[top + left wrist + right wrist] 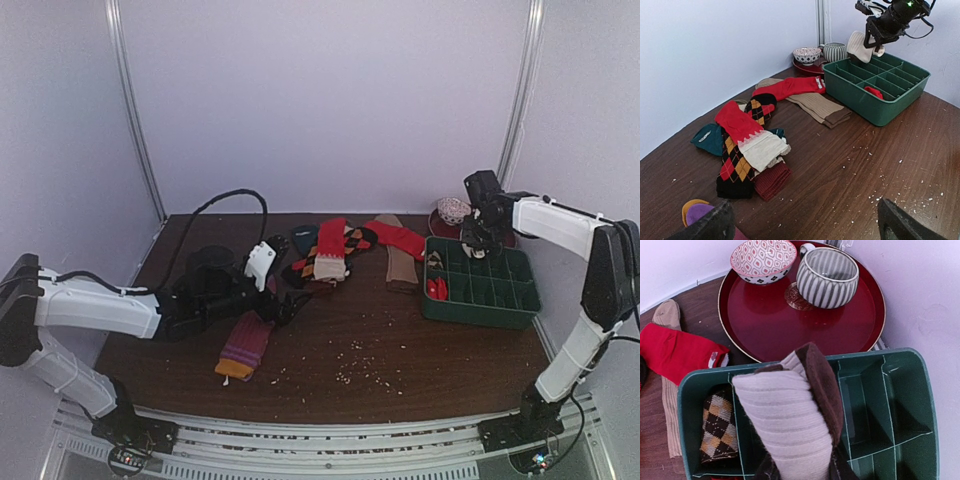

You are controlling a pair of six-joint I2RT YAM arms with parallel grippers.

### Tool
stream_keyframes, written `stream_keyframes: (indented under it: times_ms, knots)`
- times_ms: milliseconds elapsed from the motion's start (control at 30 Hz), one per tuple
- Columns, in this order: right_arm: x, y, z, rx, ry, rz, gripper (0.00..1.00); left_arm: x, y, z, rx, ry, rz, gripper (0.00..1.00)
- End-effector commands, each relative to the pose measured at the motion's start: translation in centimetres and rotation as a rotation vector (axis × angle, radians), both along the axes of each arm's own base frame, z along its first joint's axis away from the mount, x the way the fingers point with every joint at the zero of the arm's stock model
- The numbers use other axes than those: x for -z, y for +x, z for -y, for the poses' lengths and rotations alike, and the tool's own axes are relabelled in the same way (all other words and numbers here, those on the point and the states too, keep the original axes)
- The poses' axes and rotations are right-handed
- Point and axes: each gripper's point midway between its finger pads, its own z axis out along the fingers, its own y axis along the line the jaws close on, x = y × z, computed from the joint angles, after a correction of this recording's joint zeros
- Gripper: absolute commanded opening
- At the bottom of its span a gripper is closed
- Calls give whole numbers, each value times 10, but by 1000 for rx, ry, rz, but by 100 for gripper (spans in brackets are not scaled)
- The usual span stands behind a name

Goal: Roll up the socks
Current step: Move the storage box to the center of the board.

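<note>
My right gripper (474, 240) hangs over the back middle of the green tray (482, 310), shut on a rolled cream-and-brown sock (790, 425) that hides its fingers. A rolled argyle sock (718, 425) and a red one (873, 91) lie in tray compartments. Loose socks lie piled at the table's middle back (330, 255): red, argyle, cream and dark teal (707, 139). Beside them are a tan sock (401, 265) and a red sock (398, 236). A purple striped sock (245, 345) lies under my left gripper (807, 225), which is open and holds nothing.
A round red tray (765, 335) at the back right corner holds a patterned bowl (762, 260) and a striped cup (827, 277), just behind the green tray. Pale crumbs (360, 372) dot the brown table. Walls close off the back and sides.
</note>
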Motion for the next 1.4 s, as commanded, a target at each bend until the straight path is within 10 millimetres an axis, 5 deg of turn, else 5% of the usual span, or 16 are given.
stream_keyframes:
  times_ms: [0,133,433,1000,1367]
  knots:
    - [-13,-9,22,94,-69,47,0,-1,0,0,15,1,18,98]
    - [-14,-13,29,107,-109,48,0,1,0,2,22,1,14,98]
    - [25,-7,25,85,-124,-33,0,10,-1,1,19,15,-4,98]
    - [80,12,-17,15,-31,-113,0,16,-1,2,21,37,-12,98]
    - [49,13,-24,15,-47,-70,0,19,-2,2,26,42,-20,98]
